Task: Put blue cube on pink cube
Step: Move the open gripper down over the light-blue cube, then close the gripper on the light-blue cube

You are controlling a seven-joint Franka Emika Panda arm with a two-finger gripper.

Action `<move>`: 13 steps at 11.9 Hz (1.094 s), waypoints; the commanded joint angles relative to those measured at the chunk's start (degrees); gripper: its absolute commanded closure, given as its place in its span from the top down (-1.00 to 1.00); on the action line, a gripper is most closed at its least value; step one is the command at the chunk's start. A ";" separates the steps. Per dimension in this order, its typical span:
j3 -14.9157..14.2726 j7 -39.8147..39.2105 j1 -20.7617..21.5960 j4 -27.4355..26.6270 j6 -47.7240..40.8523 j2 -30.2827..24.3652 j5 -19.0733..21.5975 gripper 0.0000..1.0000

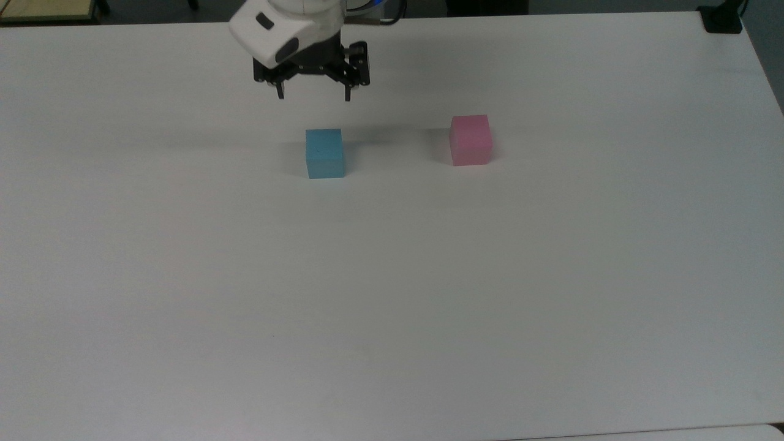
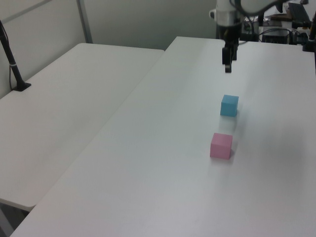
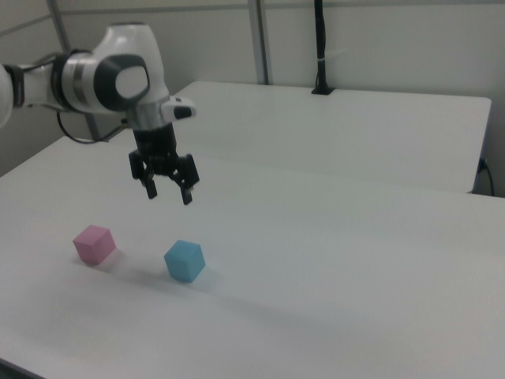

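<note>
On white table, toward the top view's upper middle: gripper hanging above the surface, fingers spread wide, gripping nothing, sitting just above the blue cube in the top view. In the left view, gripper hovering beyond blue cube; in the right view, gripper hanging up and to the left of blue cube.

Step in hand, judged: approaching the blue cube for a pick. Doing it well: centring the open fingers over the cube, squaring them to two opposite flat faces, descending straight until the tips are reaching about mid-height of the cube, then closing evenly. Avoiding a tip landing on the top face or nudging the cube sideways.

Blue cube resting flat on the table, untouched, well apart from pink cube, lying to its left in the top view.

Counting:
- blue cubes: one
- pink cubes: one
- arms: one, white, carrying one black two-finger gripper
- adjoining white table: one
</note>
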 commanded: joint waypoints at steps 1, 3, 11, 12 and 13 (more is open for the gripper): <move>-6.00 -1.19 5.44 -9.54 9.32 -1.42 -0.65 1.00; -8.38 -1.36 7.74 -14.03 13.99 -1.07 -2.84 1.00; -8.66 -1.72 7.75 -16.69 22.71 4.91 -3.82 1.00; -8.66 -1.71 7.75 -16.69 22.71 5.00 -3.73 1.00; -8.66 -1.71 7.75 -16.69 22.71 5.00 -3.73 0.91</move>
